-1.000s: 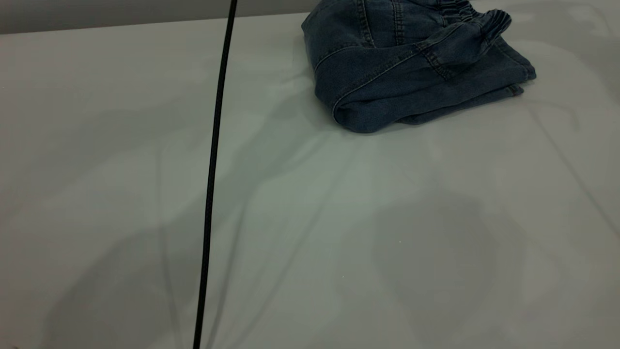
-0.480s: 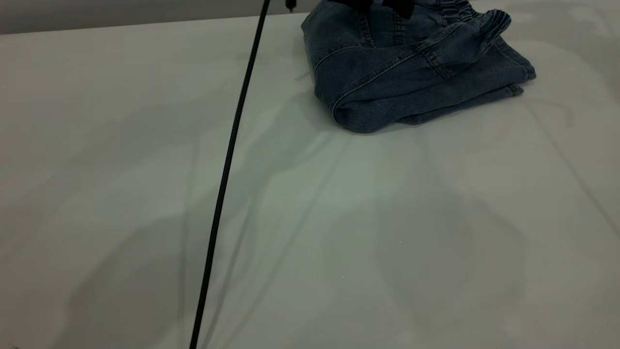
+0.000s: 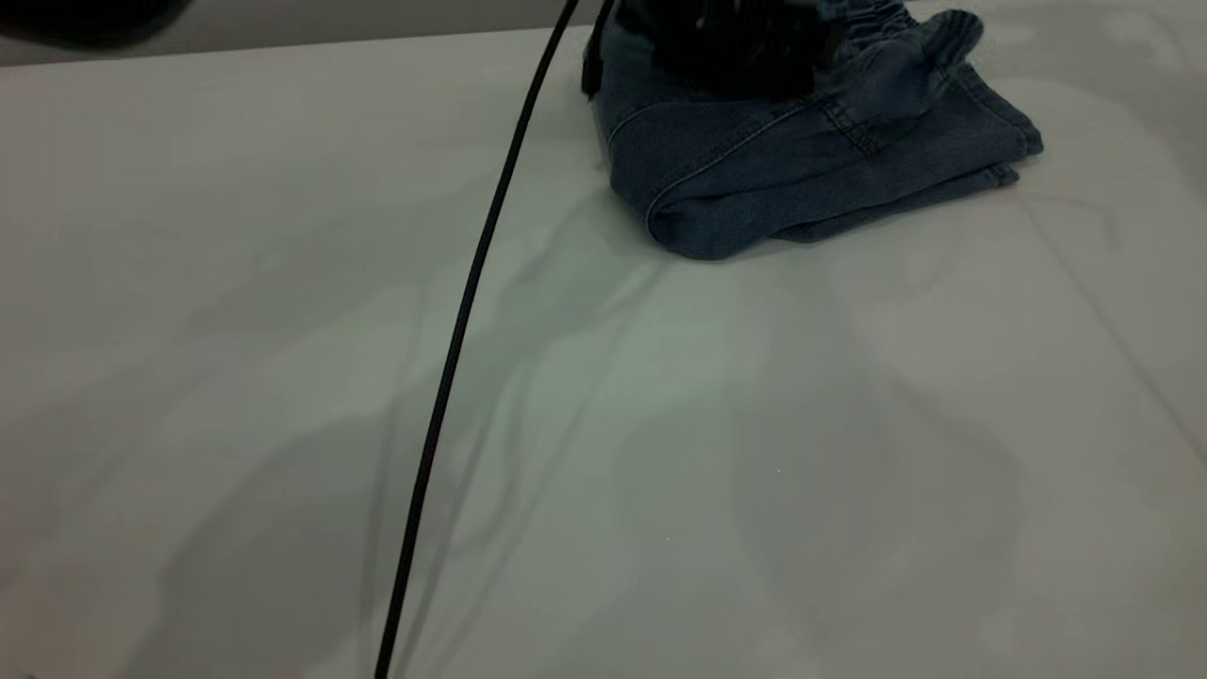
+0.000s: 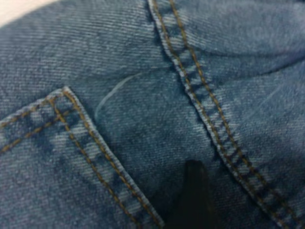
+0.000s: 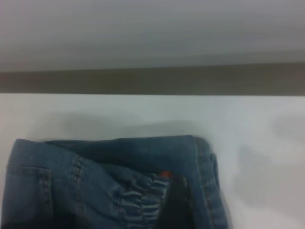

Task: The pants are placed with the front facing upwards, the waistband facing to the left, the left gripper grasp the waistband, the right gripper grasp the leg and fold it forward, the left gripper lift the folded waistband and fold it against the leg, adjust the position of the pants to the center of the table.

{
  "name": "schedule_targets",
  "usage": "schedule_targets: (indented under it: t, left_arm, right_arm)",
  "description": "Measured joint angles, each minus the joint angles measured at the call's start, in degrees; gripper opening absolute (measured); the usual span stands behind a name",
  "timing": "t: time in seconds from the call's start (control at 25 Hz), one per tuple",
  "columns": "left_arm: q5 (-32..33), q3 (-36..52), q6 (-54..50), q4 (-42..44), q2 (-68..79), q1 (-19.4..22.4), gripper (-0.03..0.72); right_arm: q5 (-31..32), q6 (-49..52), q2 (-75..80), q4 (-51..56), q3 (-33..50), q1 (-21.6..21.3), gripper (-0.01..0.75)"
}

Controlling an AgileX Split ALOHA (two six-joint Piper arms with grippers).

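The pants (image 3: 811, 160) lie folded in a thick blue denim bundle at the far right of the white table (image 3: 603, 424). The ruffled waistband (image 3: 929, 47) bunches on top at the bundle's far right corner. My left gripper (image 3: 735, 42) shows as a black mass down on the far top of the pants. In its wrist view the denim fills the picture, with a pocket corner (image 4: 64, 93) and an orange-stitched seam (image 4: 209, 119). My right gripper (image 5: 174, 207) is high above the table.
A thin black cable (image 3: 462, 339) runs slantwise over the table from the far edge to the near edge, left of the pants. A dark blurred shape (image 3: 85, 17) hangs at the far left corner. The table's far edge passes just behind the pants.
The black gripper mass has come down from the far edge onto the pants. The waistband is still bunched up. The cable's far end has swung to the right.
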Motion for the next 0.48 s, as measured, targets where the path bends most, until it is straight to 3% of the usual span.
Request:
schedule_targets:
  t: [0.2, 0.48]
  left_arm:
    - [0.9, -0.1, 0.4, 0.4, 0.6, 0.0, 0.485]
    - [8.6, -0.1, 4.8, 4.1, 0.5, 0.0, 0.466]
  right_arm:
    - [0.0, -0.3, 0.0, -0.1, 0.0, 0.0, 0.549]
    - [0.0, -0.4, 0.0, -0.1, 0.0, 0.0, 0.549]
